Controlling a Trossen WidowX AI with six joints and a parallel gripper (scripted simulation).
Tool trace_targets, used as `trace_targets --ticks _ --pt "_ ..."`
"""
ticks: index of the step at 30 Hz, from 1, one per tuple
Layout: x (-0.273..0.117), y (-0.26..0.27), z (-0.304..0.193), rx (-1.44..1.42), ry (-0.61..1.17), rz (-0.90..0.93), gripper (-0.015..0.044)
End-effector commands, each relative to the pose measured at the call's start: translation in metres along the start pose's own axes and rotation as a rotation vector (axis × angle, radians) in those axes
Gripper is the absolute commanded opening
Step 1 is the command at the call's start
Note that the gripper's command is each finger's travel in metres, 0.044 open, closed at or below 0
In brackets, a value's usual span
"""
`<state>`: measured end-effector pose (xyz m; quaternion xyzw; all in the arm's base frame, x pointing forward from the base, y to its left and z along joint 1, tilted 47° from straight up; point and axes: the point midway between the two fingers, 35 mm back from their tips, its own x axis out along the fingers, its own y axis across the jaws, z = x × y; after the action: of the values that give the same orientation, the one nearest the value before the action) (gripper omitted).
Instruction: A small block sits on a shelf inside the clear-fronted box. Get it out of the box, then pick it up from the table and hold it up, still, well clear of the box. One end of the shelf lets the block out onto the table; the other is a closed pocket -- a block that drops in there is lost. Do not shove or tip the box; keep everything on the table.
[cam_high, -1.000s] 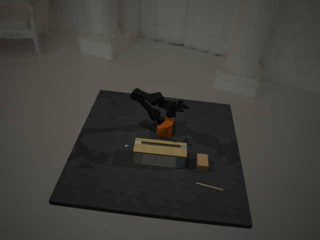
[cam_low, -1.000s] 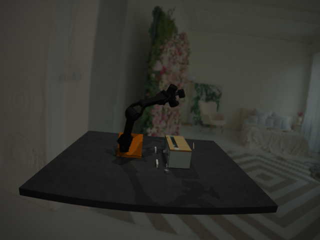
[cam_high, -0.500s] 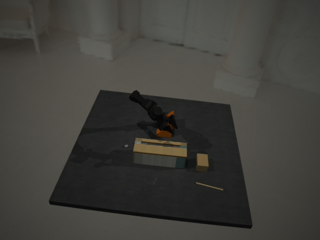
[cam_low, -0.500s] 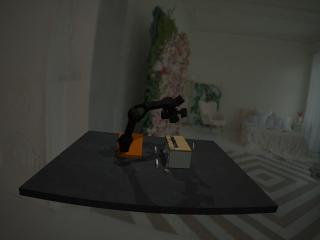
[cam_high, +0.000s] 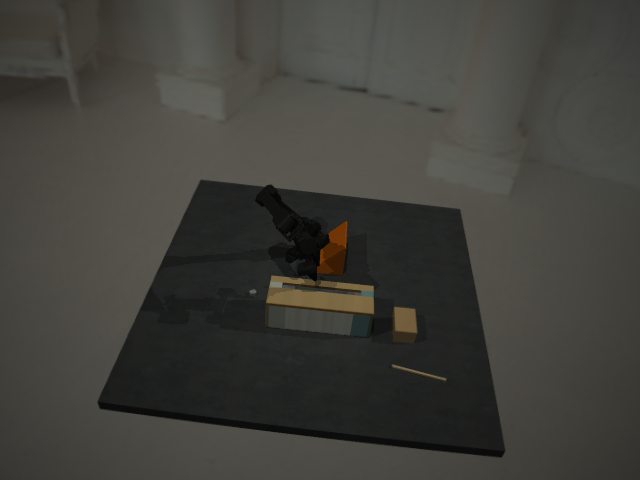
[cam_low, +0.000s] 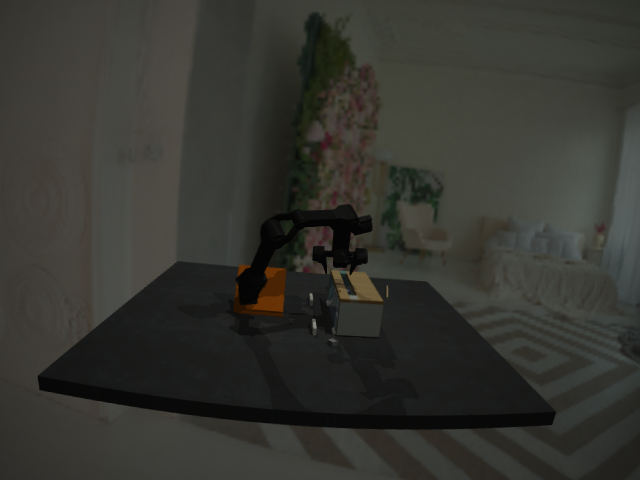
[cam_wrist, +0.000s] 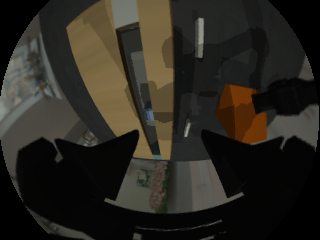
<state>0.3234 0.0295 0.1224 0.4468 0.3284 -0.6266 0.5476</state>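
Observation:
The box (cam_high: 320, 302) (cam_low: 360, 317) (cam_wrist: 100, 65) stands upright on the table (cam_high: 206, 361) (cam_low: 170, 361), with a tan top and a long slot. A small blue thing (cam_wrist: 149, 111) shows through the slot in the wrist view, nearer the teal end; it looks like the block, but its exact place on the shelf cannot be told. My gripper (cam_low: 339, 271) (cam_wrist: 171, 134) is open and empty, pointing down just above the box top. In the wrist view its fingers stand either side of the top's narrower strip. In the top view the arm partly hides the gripper.
An orange wedge (cam_high: 333, 255) (cam_low: 271, 291) (cam_wrist: 244, 115) stands by the arm's base. A tan block (cam_high: 404, 322) stands beyond the teal end, near a thin stick (cam_high: 418, 373) (cam_low: 387, 291). A small pale cube (cam_high: 252, 292) (cam_low: 332, 342) lies off the other end. Two white bars lie robot-side.

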Motion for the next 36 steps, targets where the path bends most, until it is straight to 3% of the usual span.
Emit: trace_targets --ticks 1,36 --pt "0.001 -0.006 0.017 -0.033 -0.071 -0.051 0.0400" --pt "0.043 -0.005 0.032 -0.033 -0.070 -0.050 0.0400"
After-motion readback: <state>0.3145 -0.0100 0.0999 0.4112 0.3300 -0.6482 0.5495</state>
